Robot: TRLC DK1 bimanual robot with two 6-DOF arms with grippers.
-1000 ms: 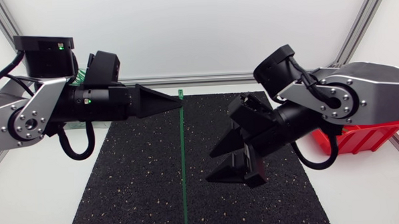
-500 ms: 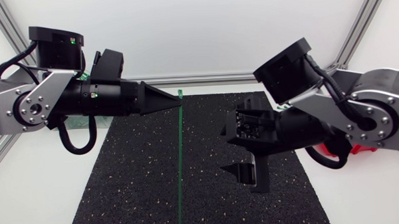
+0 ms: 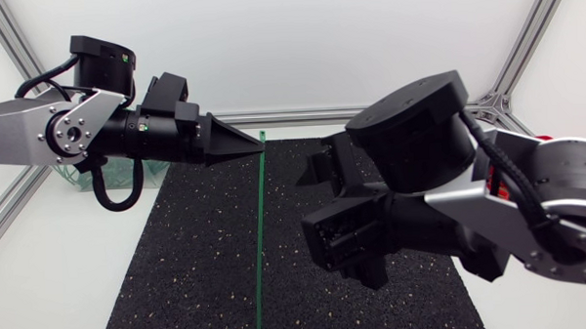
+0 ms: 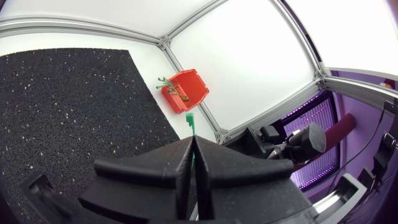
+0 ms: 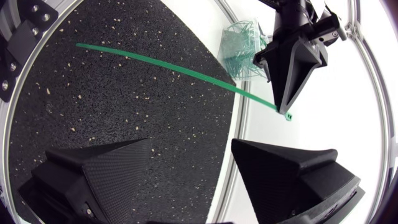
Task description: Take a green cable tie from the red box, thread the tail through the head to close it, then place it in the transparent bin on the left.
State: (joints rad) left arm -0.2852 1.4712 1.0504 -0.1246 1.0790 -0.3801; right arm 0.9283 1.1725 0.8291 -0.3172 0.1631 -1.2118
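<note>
Green cable tie [image 3: 259, 239], pinched near its head between the closed fingers of the left gripper [image 3: 258, 151], stretches straight out over the black mat [image 3: 198, 256]; the right gripper [image 5: 189, 146], fingers spread wide, sits near it, not touching

Left arm [image 3: 38, 144] stretches level toward the middle, jaws pinched together; right arm [image 3: 529, 210] holds jaws spread wide.

Green cable tie [image 3: 259, 234]: unthreaded, nearly straight, clamped near its head by the left gripper [image 3: 259, 152]. Red box [image 4: 185, 91] and transparent bin [image 5: 239, 51] both hold more green ties.
</note>
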